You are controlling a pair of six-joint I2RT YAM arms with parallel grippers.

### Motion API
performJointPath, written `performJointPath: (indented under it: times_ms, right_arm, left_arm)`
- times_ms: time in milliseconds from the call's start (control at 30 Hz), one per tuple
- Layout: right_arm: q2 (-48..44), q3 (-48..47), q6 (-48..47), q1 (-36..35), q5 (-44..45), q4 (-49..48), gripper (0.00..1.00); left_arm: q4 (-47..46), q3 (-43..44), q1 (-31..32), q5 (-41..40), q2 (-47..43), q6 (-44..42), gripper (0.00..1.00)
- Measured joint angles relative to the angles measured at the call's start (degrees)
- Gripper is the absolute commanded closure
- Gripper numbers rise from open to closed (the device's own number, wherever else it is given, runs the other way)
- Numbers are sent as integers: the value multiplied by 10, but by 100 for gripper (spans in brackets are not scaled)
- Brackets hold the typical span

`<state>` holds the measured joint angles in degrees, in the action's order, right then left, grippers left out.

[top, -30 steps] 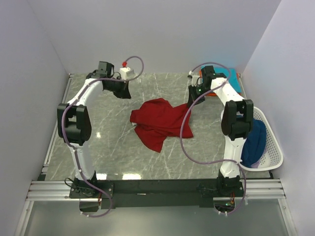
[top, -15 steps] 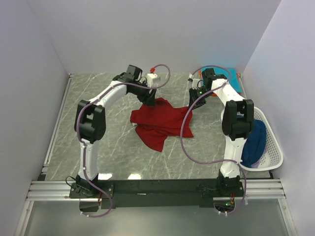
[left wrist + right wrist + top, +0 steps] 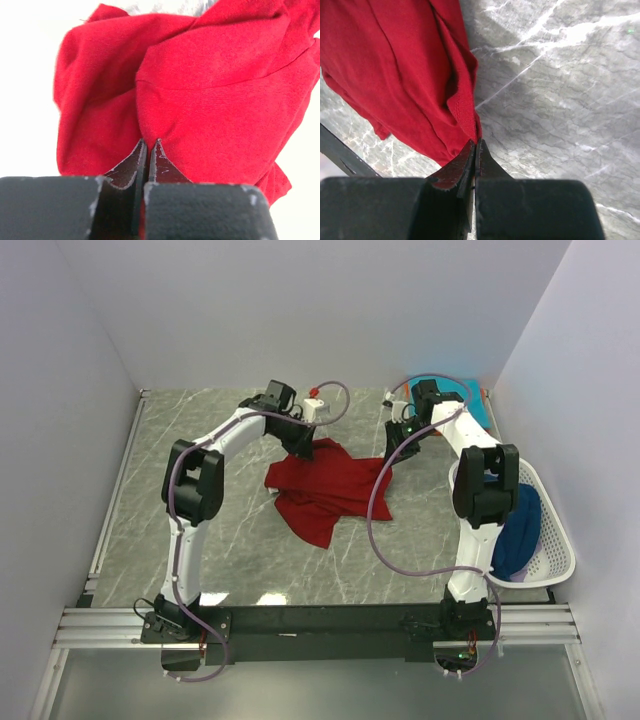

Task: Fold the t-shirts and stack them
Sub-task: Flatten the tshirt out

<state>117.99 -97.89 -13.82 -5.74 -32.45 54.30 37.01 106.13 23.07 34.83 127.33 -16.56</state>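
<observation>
Red cloth is pinched at two edges: the shirt (image 3: 325, 490), crumpled mid-table (image 3: 220, 540), is gripped at its far corner by the left gripper (image 3: 149, 145) and at a hem by the right gripper (image 3: 475, 146). The fingers (image 3: 134, 162) are pressed together on fabric, probably so that it can be spread flat. Both arms are stretched forward, wrists angled inward.

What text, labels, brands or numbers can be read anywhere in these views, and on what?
None readable.
The dark red cloth t-shirt is plain in all three views: no print or tag shows.
The navy blue cloth shirt and the white plastic mesh basket show no lettering.
The left arm and right arm show no legible marking; anything there is too small to tell.
</observation>
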Motion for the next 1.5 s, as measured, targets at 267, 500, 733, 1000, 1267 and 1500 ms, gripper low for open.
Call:
performJointPath:
  times_ms: [267, 500, 733, 1000, 1267, 1500]
  right_arm:
    - [0, -110, -4, 21, 7, 28, 100]
    - [8, -332, 10, 11, -2, 24, 100]
    - [-66, -349, 34, 7, -19, -53, 100]
    - [-296, -71, -40, -75, -38, -81, 100]
    - [-318, 148, -161, -388, -9, -1, 12]
    - [-250, 74, -153, -315, -3, 17, 24]
  left_arm:
    - [14, 80, -84, 25, -31, 3, 100]
    - [-37, 90, -165, 69, -121, 16, 100]
    - [-162, 48, -191, 106, -241, 19, 99]
    - [-173, -295, -212, 140, -551, -195, 86]
    - [-43, -594, -383, 130, -654, -371, 11]
    - [53, -534, -460, 164, -603, -379, 28]
